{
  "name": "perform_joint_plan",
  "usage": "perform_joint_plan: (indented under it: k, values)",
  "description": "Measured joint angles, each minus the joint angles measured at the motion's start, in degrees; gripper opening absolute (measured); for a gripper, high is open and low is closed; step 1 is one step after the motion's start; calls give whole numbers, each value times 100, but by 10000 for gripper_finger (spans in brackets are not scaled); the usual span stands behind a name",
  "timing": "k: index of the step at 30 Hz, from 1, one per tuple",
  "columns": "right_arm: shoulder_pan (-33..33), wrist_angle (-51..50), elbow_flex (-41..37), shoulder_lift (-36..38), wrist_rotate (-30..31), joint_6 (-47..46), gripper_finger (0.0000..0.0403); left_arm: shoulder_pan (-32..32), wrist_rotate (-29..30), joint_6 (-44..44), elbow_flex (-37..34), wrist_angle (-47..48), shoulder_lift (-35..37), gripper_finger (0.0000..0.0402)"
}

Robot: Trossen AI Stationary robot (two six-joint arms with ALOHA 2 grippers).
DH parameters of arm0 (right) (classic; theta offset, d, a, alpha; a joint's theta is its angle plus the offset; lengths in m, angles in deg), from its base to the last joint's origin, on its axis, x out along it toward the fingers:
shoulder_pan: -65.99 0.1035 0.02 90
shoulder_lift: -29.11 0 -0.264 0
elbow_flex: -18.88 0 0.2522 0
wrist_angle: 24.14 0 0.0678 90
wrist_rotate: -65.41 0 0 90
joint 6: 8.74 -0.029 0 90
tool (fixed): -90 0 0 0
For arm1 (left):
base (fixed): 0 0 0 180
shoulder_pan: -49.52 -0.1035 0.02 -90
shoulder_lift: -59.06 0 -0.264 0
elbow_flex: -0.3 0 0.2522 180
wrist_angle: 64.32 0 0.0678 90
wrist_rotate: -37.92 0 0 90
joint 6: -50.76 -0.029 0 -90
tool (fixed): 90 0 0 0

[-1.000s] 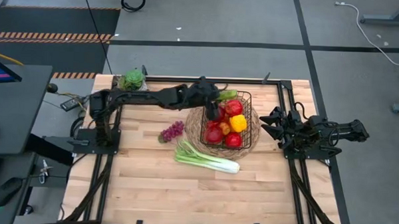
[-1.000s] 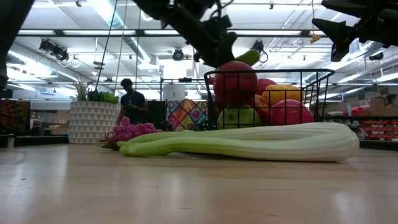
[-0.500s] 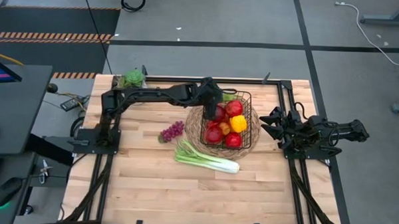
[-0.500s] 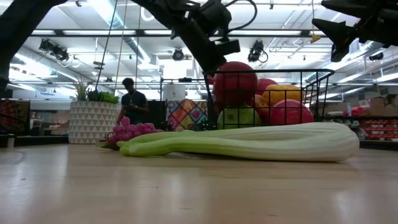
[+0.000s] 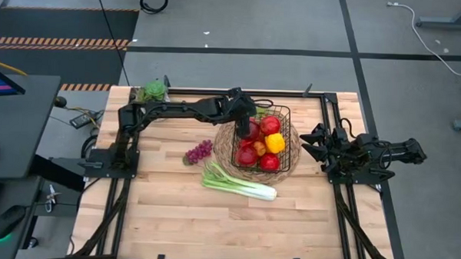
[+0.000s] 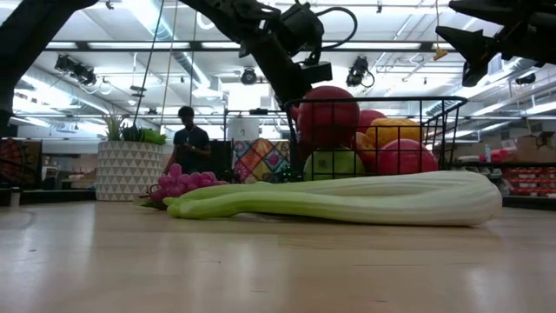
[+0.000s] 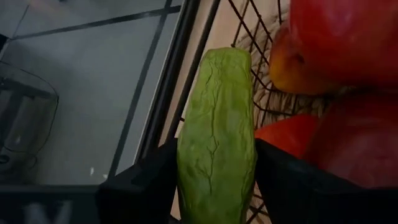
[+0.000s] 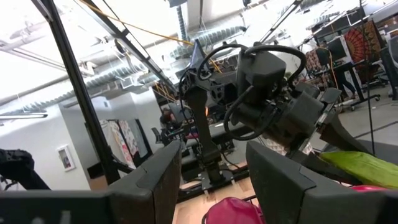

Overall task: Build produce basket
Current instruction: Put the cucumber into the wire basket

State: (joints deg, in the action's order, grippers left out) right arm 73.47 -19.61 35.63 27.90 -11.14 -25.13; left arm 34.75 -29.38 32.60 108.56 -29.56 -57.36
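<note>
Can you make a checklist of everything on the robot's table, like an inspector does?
Surface: wooden table, bare at the front.
Job's things: wire basket on a straw mat, holding apples and peppers; leek and grapes lie outside it.
Clutter: potted plant in the back corner.
Hands: left hand over the basket's back edge, shut on a cucumber; right hand open, waiting beside the basket.
Cables: cable looped on the left arm.
Surroundings: person standing behind the table.
</note>
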Motion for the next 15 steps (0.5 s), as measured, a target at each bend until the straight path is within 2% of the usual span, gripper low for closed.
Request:
perform_joint_plan:
  k: [15]
  values:
    - [-2, 2, 0, 0, -1, 0, 187, 131, 16, 440, 0, -5, 7, 223]
